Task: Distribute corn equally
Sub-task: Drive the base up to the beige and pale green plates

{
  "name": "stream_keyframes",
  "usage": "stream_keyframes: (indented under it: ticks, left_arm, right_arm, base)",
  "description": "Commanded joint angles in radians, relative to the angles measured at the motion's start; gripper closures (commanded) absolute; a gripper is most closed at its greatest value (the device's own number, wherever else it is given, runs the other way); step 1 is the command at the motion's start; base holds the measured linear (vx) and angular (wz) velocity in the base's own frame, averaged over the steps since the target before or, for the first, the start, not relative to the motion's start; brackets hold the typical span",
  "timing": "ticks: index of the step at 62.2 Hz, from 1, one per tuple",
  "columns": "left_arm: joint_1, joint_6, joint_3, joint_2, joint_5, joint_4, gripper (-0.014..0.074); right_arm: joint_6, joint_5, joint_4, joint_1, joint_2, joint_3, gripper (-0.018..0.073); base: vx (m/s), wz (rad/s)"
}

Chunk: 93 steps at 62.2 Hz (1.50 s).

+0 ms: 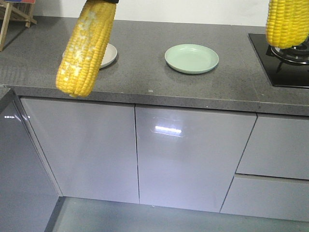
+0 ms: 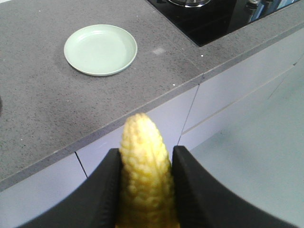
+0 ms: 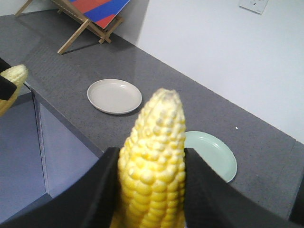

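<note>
I hold two corn cobs, one in each gripper, hanging tip down in front of the grey counter. The left corn (image 1: 84, 48) hangs by the counter's front edge, partly covering a white plate (image 1: 110, 54). My left gripper (image 2: 145, 153) is shut on this corn (image 2: 145, 180), its black fingers (image 2: 107, 190) pressing both sides. The right corn (image 1: 287, 21) hangs over the stove. My right gripper (image 3: 152, 153) is shut on that corn (image 3: 154, 142). Both plates lie bare: the green plate (image 1: 191, 58) at mid-counter, also seen as green plate (image 2: 100, 50) and green plate (image 3: 216, 154), and the white plate (image 3: 114, 96).
A black glass stove (image 1: 282, 65) with a burner sits at the counter's right end. A wooden deck chair stands at the far left end. Glossy grey cabinet doors (image 1: 188, 154) run below the counter edge. The wall (image 3: 228, 57) rises behind the counter.
</note>
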Motion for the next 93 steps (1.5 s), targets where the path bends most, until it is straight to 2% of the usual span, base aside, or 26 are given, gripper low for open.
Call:
stream_keyframes:
  ticks: [1,93]
  left_arm:
    - [-0.004,-0.005,-0.021,-0.046,-0.03,-0.023,0.0603]
    - [-0.004,-0.005,-0.021,-0.046,-0.03,-0.023,0.0603]
  right_arm:
    - [-0.002,-0.067,0.021,-0.004,-0.021,-0.02,0.056]
    - [-0.002,-0.067,0.021,-0.004,-0.021,-0.02,0.056]
  base:
    - [0.15,0.05]
    - [0.12,-0.03]
